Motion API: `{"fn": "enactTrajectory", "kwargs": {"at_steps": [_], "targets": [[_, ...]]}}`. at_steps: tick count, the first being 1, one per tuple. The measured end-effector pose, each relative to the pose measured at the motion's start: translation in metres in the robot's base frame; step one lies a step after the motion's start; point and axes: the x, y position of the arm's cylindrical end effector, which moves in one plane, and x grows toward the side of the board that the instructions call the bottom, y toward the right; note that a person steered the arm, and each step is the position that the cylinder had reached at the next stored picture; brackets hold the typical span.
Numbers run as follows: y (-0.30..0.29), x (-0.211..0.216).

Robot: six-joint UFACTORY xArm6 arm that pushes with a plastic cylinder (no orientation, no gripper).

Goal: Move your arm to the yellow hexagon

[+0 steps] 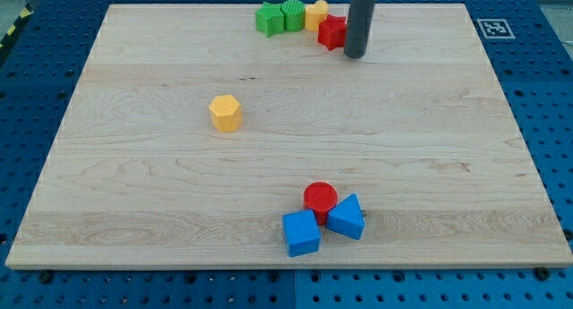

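My tip stood at the tabletop's top edge, touching the right side of a red block. No claw was fitted, so its state could not be told. The yellow hexagon sat alone left of centre, well apart from the tip.

View: single camera, high, at the board's 6 o'clock edge
Facing: down toward 12 o'clock
Range: moderate, whole board framed
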Motion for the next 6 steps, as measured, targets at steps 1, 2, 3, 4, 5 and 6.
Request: {"fn": "enactTrajectory", "kwargs": {"at_steps": [1, 2, 3, 4, 5, 6], "targets": [[-0.008, 0.023], [-0.078, 0.029], [-0.178, 0.029], [-0.251, 0.042], [-0.256, 0.085], [-0.222, 0.12]]}}
